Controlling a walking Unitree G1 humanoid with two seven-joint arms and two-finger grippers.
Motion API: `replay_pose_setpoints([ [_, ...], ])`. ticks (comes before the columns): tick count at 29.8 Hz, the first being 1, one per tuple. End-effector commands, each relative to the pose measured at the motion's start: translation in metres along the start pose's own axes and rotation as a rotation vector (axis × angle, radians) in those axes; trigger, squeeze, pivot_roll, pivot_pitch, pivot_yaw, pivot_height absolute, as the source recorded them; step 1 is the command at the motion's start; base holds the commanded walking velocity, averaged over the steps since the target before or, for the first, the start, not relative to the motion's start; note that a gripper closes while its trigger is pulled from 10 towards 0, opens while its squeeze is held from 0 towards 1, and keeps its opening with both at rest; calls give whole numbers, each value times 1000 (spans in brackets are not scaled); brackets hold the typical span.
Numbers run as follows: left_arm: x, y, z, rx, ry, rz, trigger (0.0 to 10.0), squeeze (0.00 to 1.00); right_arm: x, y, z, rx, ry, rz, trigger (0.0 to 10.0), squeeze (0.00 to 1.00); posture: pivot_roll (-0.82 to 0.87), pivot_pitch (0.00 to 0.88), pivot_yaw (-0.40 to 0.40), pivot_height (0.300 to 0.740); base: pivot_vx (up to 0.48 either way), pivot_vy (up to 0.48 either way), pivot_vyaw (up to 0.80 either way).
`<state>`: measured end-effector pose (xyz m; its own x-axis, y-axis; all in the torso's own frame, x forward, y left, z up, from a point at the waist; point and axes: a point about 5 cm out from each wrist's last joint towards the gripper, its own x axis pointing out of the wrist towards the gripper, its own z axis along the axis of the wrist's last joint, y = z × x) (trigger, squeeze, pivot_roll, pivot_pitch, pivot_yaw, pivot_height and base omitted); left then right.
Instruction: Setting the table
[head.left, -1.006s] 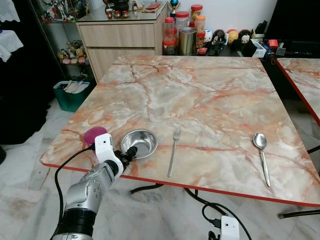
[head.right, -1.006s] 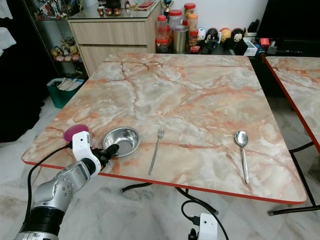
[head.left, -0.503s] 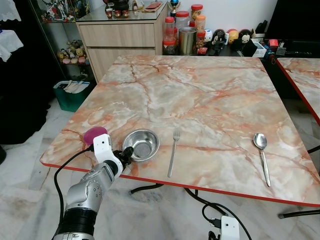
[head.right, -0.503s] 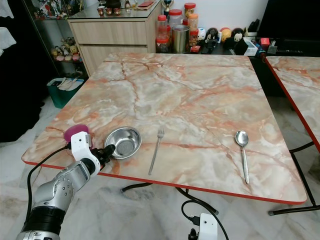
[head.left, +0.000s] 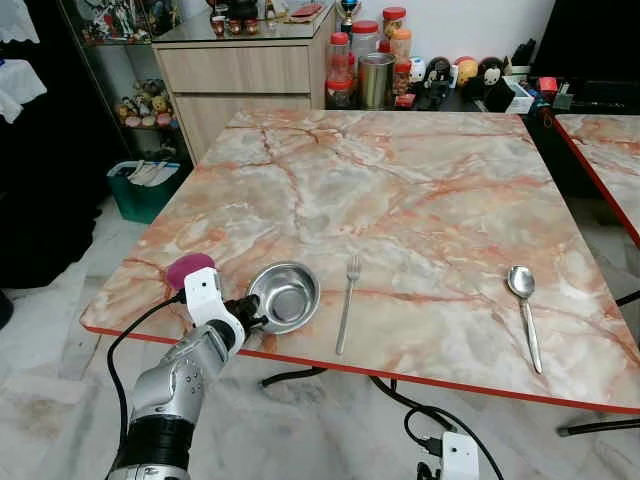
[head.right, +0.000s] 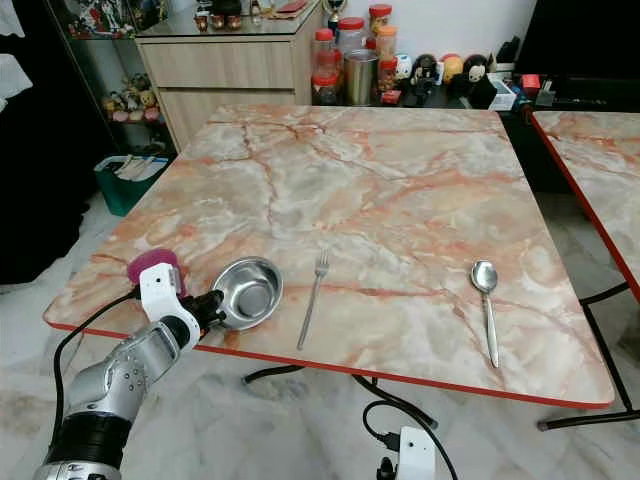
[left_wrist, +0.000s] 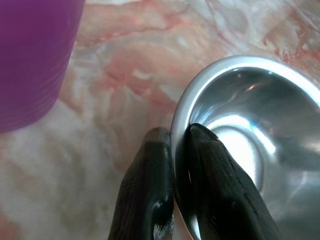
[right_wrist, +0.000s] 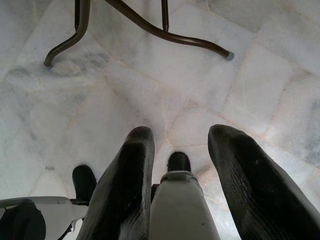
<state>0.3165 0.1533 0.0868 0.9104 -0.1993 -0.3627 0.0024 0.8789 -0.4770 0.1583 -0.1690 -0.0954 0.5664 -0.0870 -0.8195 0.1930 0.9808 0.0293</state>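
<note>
Bowl (head.left: 285, 295) of thin polished steel sits near the desk's (head.left: 400, 190) front edge, just left of the fork (head.left: 346, 302), with the spoon (head.left: 523, 313) well beyond the fork to the right and a purple cup (head.left: 187, 270) close on the bowl's other side. The left gripper (left_wrist: 173, 165) is pinched tight on the bowl's near rim, one finger inside, one outside. It looks light, rigid and slippery, so the rim is the sensible hold, though it may pivot. The head view suggests the bowl is slightly tilted; the wrist view confirms the grasp. The right gripper (right_wrist: 177, 160) hangs spread apart over the floor (right_wrist: 150, 90), holding nothing
</note>
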Motion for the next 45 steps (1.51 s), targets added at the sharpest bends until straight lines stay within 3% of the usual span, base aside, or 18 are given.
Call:
replay_pose_setpoints([
  [1,1,3,2,-5,-2,24,0,0,0,1,2,3,-10,-2,10000,0,87,0,61,736,0,0,0],
  [17,1,0,4,-73,-34,-4,0,0,1,1,4,0,-13,0,10000,0,87,0,54,736,0,0,0],
  [22,-2,-20,19,-119,-148,-140,0,0,1,-1,5,-2,-15,-2,10000,0,88,0,46,736,0,0,0],
  [29,-3,-33,27,-174,-230,-203,275,0,1,-4,6,-7,-16,-7,10000,0,82,0,33,736,0,0,0],
  [30,-4,-38,29,-167,-251,-231,5647,0,1,-5,7,-7,-19,-8,10000,0,81,0,26,736,0,0,0],
  [31,-4,-40,29,-165,-260,-243,10000,0,1,-6,7,-8,-19,-9,10000,0,80,0,24,736,0,0,0],
  [38,-3,-52,35,-122,-329,-274,10000,0,1,-9,8,-15,-21,-11,10000,0,81,0,14,736,0,0,0],
  [40,6,-65,51,-156,-435,-261,10000,0,2,-13,12,-19,-28,-18,10000,0,70,0,-13,736,0,0,0],
  [45,12,-74,63,-173,-493,-257,10000,0,3,-16,17,-16,-40,-26,10000,0,63,0,-16,736,0,0,0],
])
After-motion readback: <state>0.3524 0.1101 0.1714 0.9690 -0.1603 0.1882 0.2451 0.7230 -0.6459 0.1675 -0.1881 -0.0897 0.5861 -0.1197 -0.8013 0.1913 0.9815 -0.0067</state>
